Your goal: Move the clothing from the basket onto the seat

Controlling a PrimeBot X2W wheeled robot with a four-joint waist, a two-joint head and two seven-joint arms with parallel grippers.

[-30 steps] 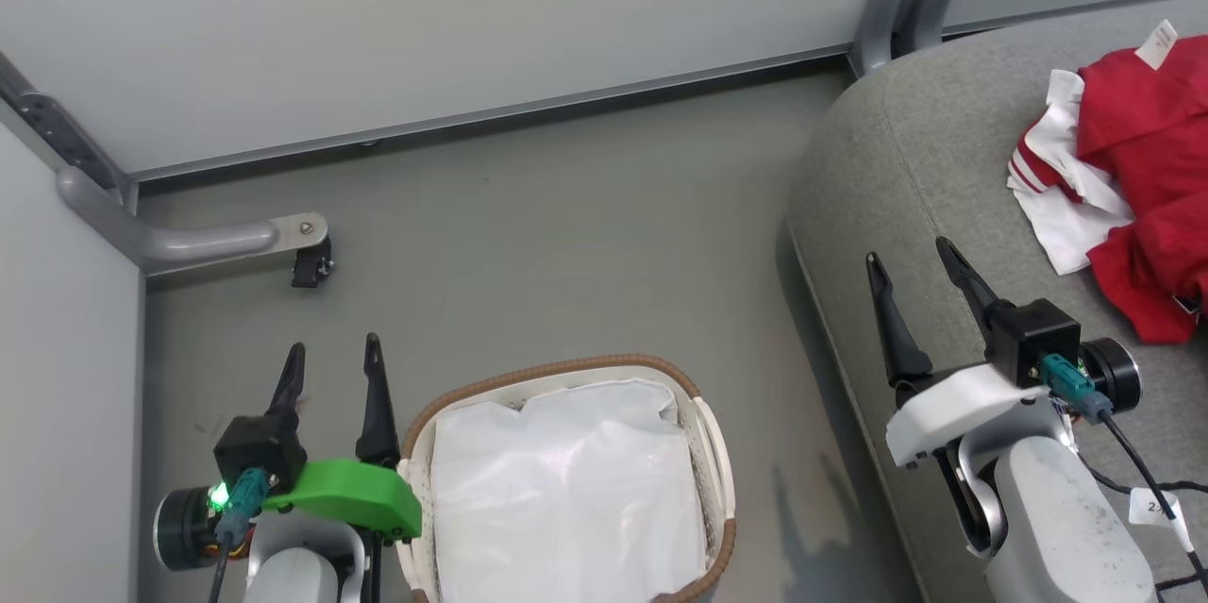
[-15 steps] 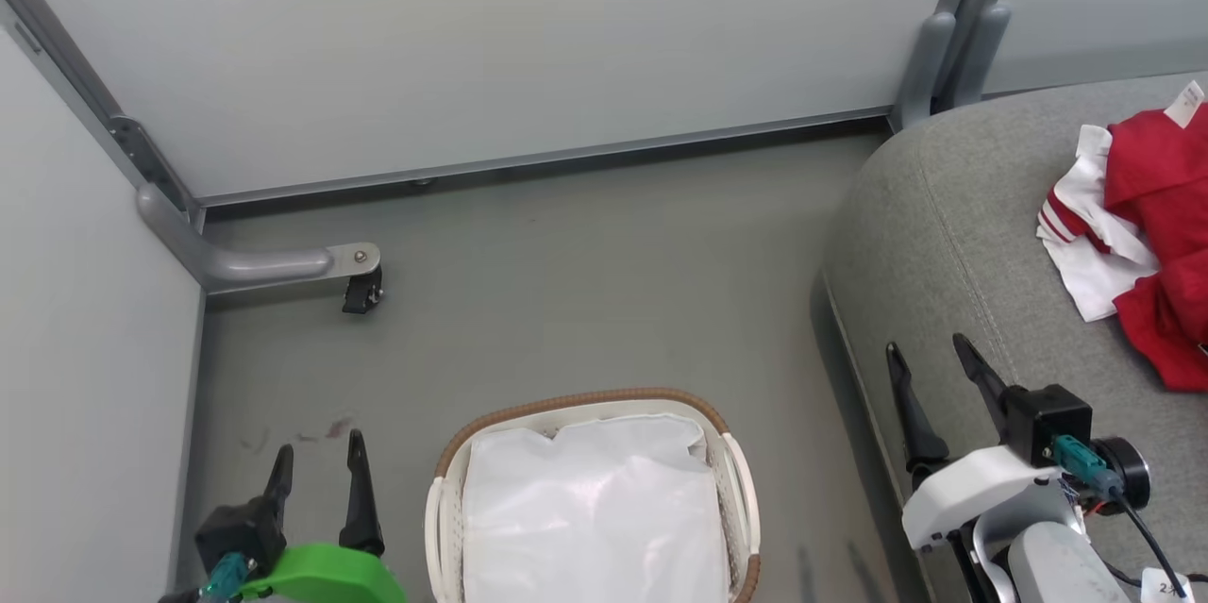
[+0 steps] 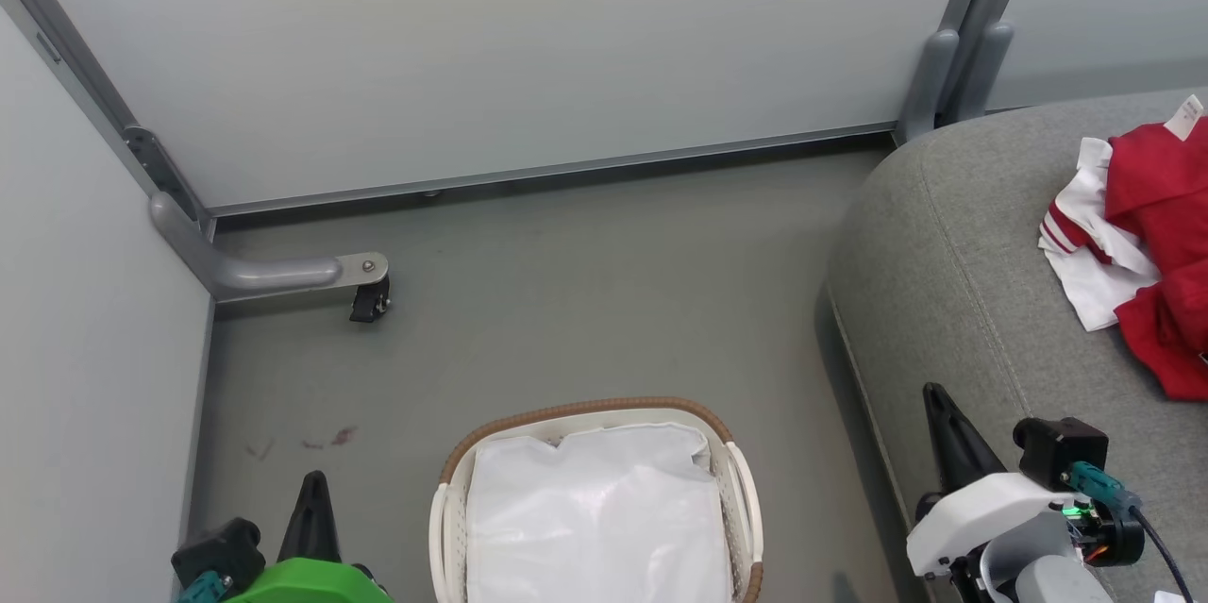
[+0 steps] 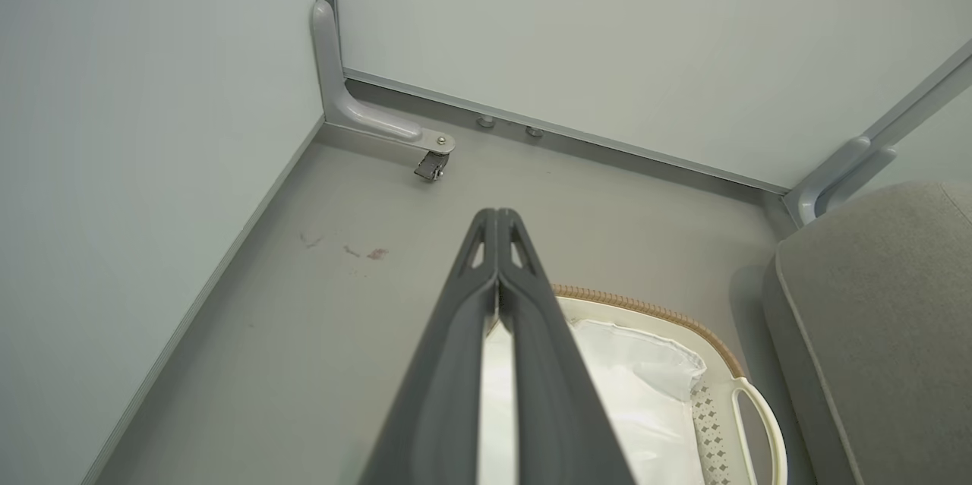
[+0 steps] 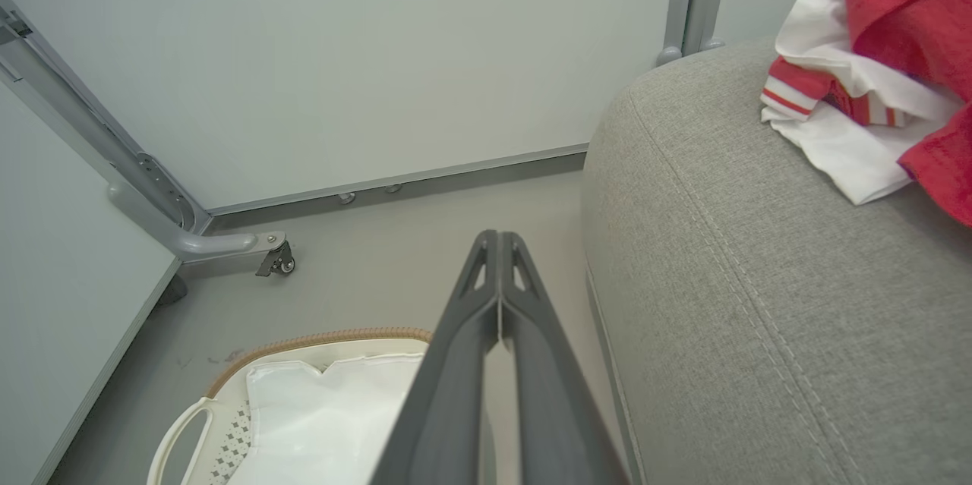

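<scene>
at the lower left of the head view, our left end effector (image 3: 311, 490) hangs low over the grey floor (image 3: 566, 282), its two dark fingers pressed flat together and gripping nothing; the left wrist view shows them meeting tip to tip, aimed toward the corner where a small caster (image 3: 368, 303) sits under a wall bracket (image 3: 274, 273). just to its right stands the basket (image 3: 585, 410), tan rim toward the wall, and all we can see inside is the plain white liner (image 3: 604, 518); no red fabric shows in the part in view, though its near end is cut off by the picture's edge. further right, our right end effector (image 3: 936, 403) is likewise clenched on nothing, fingers pointing up and away from us, poised at the near left edge of the seat (image 3: 944, 235). the clothing (image 3: 1156, 207) lies on the seat, ahead and to the right of that end effector and well apart from it, a rumpled red heap with a white striped panel spilling toward the basket side and a white tag at its far end. the heap appears to run roughly away from us, though the picture's right edge cuts it off, so we cannot be sure. the right arm is plainly the nearer one; the left is across the basket from it. we judge the transfer done, both arms low and empty.
</scene>
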